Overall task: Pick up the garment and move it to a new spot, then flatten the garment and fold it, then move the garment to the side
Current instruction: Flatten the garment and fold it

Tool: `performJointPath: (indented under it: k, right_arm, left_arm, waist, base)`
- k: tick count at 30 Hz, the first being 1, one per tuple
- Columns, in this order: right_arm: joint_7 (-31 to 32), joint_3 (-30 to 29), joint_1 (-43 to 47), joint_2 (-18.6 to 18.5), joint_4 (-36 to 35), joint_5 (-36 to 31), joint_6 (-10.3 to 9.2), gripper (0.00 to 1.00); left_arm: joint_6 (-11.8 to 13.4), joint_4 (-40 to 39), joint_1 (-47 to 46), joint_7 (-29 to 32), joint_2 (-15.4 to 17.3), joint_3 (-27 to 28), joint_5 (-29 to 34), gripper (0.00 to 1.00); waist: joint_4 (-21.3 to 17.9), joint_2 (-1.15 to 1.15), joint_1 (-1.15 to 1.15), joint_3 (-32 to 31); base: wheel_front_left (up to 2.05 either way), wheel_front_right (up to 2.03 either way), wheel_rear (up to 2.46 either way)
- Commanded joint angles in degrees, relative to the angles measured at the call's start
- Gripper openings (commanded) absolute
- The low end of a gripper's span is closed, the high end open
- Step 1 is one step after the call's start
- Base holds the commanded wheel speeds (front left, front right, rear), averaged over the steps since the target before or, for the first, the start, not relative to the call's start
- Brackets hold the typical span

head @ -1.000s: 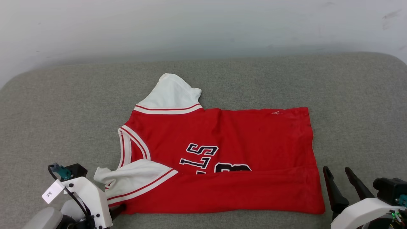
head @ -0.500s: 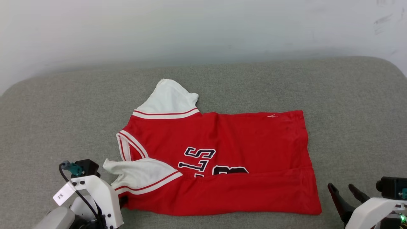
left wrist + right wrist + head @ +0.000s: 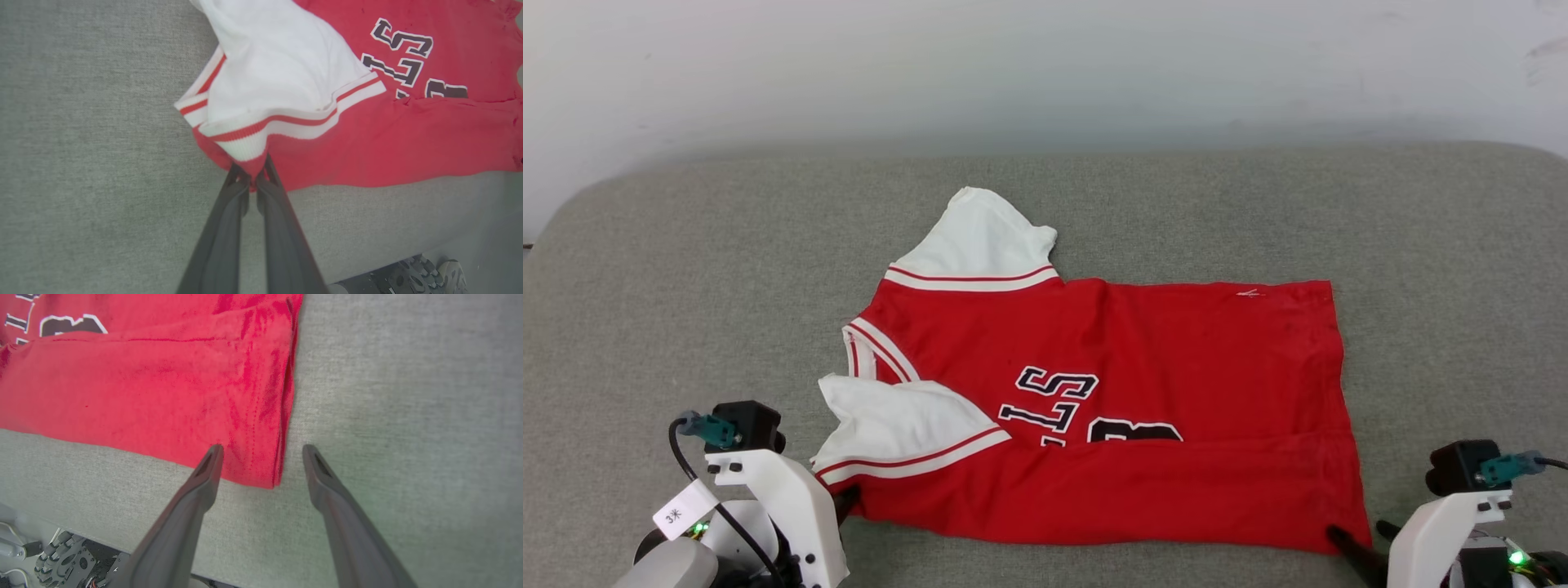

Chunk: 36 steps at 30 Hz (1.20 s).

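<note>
While the garment lies spread out on the grey soft surface, it sits in the middle, close to the front edge. It is bright red. Its long front side is folded up over the lower part of the white and black letters. One white sleeve points toward the back edge of the surface. The other white sleeve is folded over the red cloth near the front left corner of the garment. The bottom hem faces the right side of the surface.

The left claw is squeezed tight on the garment. Its two dark fingers pinch a bit of red cloth just under the striped edge of the white sleeve.

The right claw is spread wide and holds nothing. The front right corner of the garment lies between its two fingers. One fingertip is over the red cloth and the other is over the bare grey surface. It is hard to tell if the tips touch down.

A pale wall stands behind the back edge.
</note>
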Motion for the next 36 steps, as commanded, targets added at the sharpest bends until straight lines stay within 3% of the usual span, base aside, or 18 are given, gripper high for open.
performJointPath:
  k: [1,6,7,8,9,10,20,26,36]
  right_arm:
    - [0.63,1.39,-1.27,0.26,1.29,0.34,-0.05,1.00]
    - [2.29,4.35,-3.03,1.28,6.21,0.61,-0.05,1.00]
    - [3.08,5.14,-3.16,1.46,7.26,0.55,-0.05,0.93]
    - [3.45,5.95,-3.29,1.78,7.95,0.78,-0.04,0.44]
    - [3.70,6.40,-3.56,2.16,8.49,1.31,-0.02,0.09]
    - [3.99,6.91,-3.79,2.09,8.92,1.47,0.00,0.00]
    - [2.43,4.72,-4.15,-1.36,5.27,2.18,-0.07,0.00]
    - [4.32,3.48,0.43,-1.31,1.50,2.28,-0.06,0.00]
    - [5.90,0.14,8.16,0.85,-1.67,1.70,-0.06,0.00]
  left_arm:
    - [0.22,-0.59,0.46,-0.32,0.04,0.22,0.10,0.00]
    - [0.06,-0.78,0.21,-0.78,-0.14,0.41,0.04,0.00]
    - [0.09,-0.79,0.15,-0.89,-0.26,0.43,0.03,0.00]
    - [0.12,-0.74,0.10,-0.95,-0.31,0.42,0.08,0.00]
    - [0.14,-0.72,0.00,-1.06,-0.33,0.44,0.14,0.00]
    - [0.15,-0.69,-0.07,-1.12,-0.35,0.48,0.22,0.00]
    - [-0.30,-0.77,1.83,-3.21,-0.34,0.48,0.37,0.00]
    - [1.18,-2.69,7.20,-3.47,1.24,0.59,-0.85,0.00]
    - [4.71,-5.82,15.26,-3.31,3.09,1.16,-3.24,0.00]
  waist:
    - [0.72,0.00,0.00,1.43]
    - [1.29,0.00,0.00,3.15]
    - [1.36,0.00,0.00,3.36]
    - [1.41,0.00,0.00,3.51]
    - [1.46,0.00,0.00,3.64]
    - [1.51,0.00,0.00,3.73]
    - [1.99,0.00,0.00,-1.46]
    - [1.78,0.00,0.00,-6.28]
    - [1.67,0.00,0.00,-8.66]
  base:
    - [0.00,0.00,0.00]
    - [0.00,0.00,0.00]
    - [0.00,0.00,0.00]
    - [0.00,0.00,0.00]
    - [0.00,0.00,0.00]
    - [0.00,0.00,0.00]
    - [0.00,0.00,0.00]
    - [0.00,0.00,0.00]
    - [0.00,0.00,0.00]
